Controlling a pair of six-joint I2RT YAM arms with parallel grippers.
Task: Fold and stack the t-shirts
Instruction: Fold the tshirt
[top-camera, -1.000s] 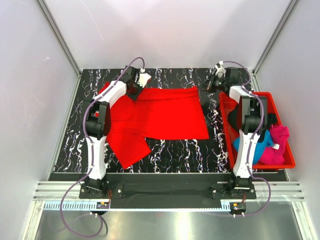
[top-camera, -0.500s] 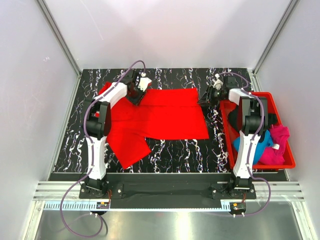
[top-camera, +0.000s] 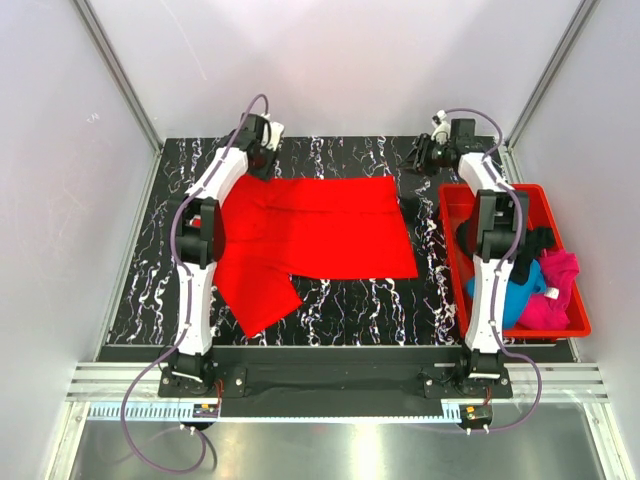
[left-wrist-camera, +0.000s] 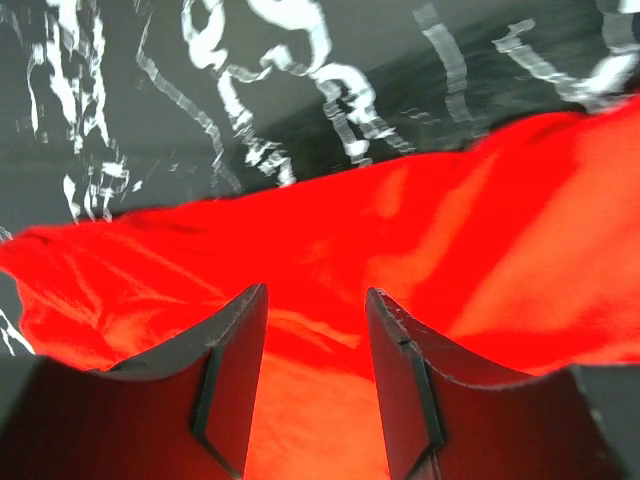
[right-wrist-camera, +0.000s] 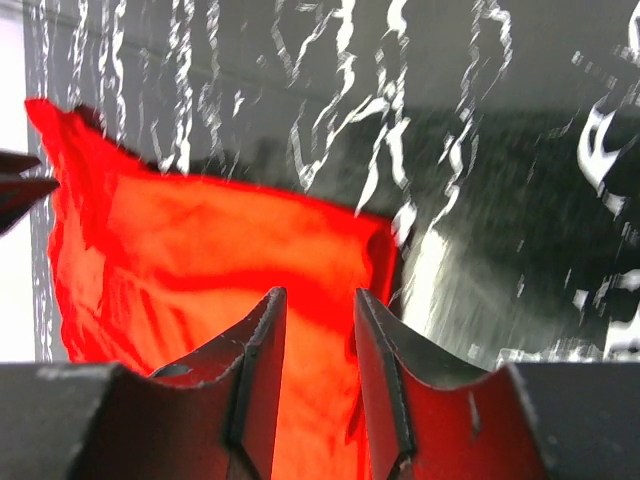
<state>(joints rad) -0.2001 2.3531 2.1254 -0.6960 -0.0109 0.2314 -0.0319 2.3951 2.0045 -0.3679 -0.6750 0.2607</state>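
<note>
A bright red t-shirt lies spread on the black marbled table, one sleeve reaching toward the near left. My left gripper hovers over its far left corner, jaws open with only red cloth beneath them. My right gripper hangs by the far right corner, open, with the shirt's corner below and nothing between the fingers. A black tee, a blue one and a magenta one lie bunched in the bin.
The rigid red plastic bin stands along the table's right edge, next to the right arm. White walls and metal posts enclose the table on three sides. Bare marbled surface shows in front of the shirt.
Both grippers went from shut to open, letting go of the red shirt's far edge. The left one drew back to the far left; the shirt's far edge now lies flat.
</note>
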